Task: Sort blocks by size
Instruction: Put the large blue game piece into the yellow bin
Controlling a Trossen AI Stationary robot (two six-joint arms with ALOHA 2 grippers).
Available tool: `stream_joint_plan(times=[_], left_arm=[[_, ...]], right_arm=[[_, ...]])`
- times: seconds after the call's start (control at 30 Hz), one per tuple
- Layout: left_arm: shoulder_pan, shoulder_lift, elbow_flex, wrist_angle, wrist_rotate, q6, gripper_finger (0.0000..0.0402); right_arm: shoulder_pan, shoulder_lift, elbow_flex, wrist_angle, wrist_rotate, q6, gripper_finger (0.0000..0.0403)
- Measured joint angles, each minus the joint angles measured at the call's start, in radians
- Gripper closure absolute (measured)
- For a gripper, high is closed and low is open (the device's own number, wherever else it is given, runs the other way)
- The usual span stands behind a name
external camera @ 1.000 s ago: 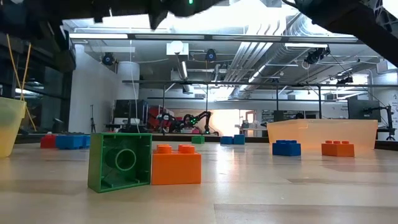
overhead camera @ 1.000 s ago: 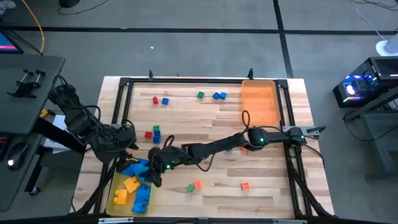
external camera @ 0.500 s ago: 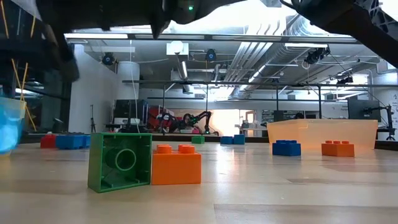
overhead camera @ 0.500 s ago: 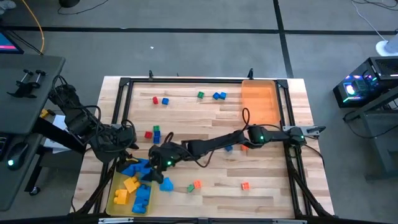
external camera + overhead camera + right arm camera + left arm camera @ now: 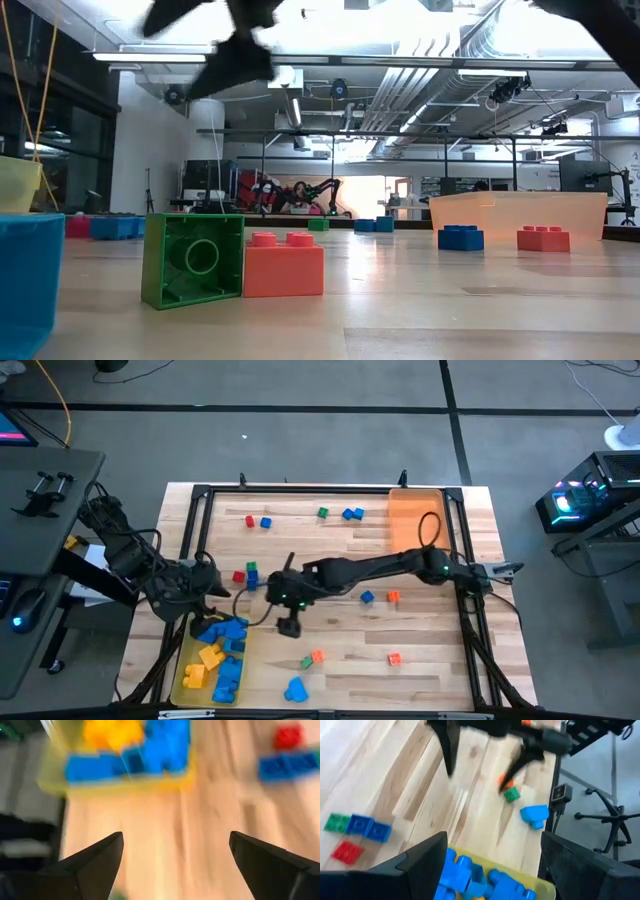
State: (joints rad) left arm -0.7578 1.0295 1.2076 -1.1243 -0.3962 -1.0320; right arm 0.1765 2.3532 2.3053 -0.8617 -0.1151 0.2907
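Right now the right gripper (image 5: 289,626) sits mid-frame in the high view, a bit left of center, fingers spread wide, nothing in them. Left gripper (image 5: 212,603) waits at the left side just above the yellow tray (image 5: 181,672), also wide open and empty. Yellow tray, lower left, holds big blue blocks (image 5: 222,632) and yellow blocks (image 5: 205,660). 1 big blue block (image 5: 295,689) lies loose on the table near the bottom edge, right of that tray. Green and orange pair (image 5: 312,658) touching each other, just above it. Orange cube (image 5: 394,658) farther right. Blue and orange cubes (image 5: 379,597) right of center. Red, green and blue cubes (image 5: 246,574) sit center-left. Red and blue cubes (image 5: 257,521), a green cube (image 5: 322,513) and 2 blue cubes (image 5: 352,514) along the top. Orange tray (image 5: 417,525) upper right.
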Motion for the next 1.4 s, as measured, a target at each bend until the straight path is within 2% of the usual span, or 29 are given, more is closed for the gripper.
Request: stream_joint_plan(times=[0.13, 0.27, 0.4, 0.53, 0.6, 0.7, 0.87, 0.97, 1.07, 1.23, 1.3, 1.4], left_arm=[[0.010, 0.008, 0.000, 0.050, -0.020, 0.048, 0.0095], [0.036, 0.043, 0.000, 0.134, -0.022, 0.093, 0.0095], [0.054, 0.133, 0.000, 0.271, 0.065, 0.209, 0.0095], [0.048, 0.277, 0.000, 0.369, 0.190, 0.266, 0.0095], [0.035, 0.355, 0.000, 0.367, 0.252, 0.224, 0.0095], [-0.015, 0.470, 0.000, 0.408, 0.251, 0.095, 0.0095], [-0.074, 0.670, 0.008, 0.772, 0.226, 0.000, 0.0095], [-0.063, 0.796, 0.082, 0.794, 0.227, -0.009, 0.0095], [-0.045, 0.914, 0.212, 0.636, 0.233, 0.160, 0.0095], [-0.032, 1.065, 0.424, 0.356, 0.187, 0.680, 0.0095], [-0.031, 1.105, 0.473, 0.310, 0.166, 0.840, 0.0095], [-0.030, 1.132, 0.503, 0.327, 0.165, 1.023, 0.0095]], right_arm=[[0.036, -0.042, -0.003, -0.187, 0.036, -0.026, 0.0041], [0.099, -0.054, -0.003, -0.295, 0.036, -0.001, 0.0041], [0.191, -0.054, -0.004, -0.353, 0.045, 0.071, 0.0041], [0.288, -0.054, -0.004, -0.424, 0.139, 0.172, 0.0041], [0.337, -0.054, -0.004, -0.452, 0.180, 0.217, 0.0041], [0.404, -0.054, -0.004, -0.466, 0.218, 0.279, 0.0041], [0.499, -0.057, -0.004, -0.526, 0.302, 0.422, 0.0041], [0.539, -0.058, -0.003, -0.599, 0.355, 0.570, 0.0041], [0.577, -0.058, -0.002, -0.652, 0.393, 0.718, 0.0041], [0.630, -0.058, -0.001, -0.666, 0.397, 0.943, 0.0041], [0.647, -0.058, -0.001, -0.667, 0.395, 1.021, 0.0041], [0.664, -0.058, -0.001, -0.667, 0.385, 1.120, 0.0041]])
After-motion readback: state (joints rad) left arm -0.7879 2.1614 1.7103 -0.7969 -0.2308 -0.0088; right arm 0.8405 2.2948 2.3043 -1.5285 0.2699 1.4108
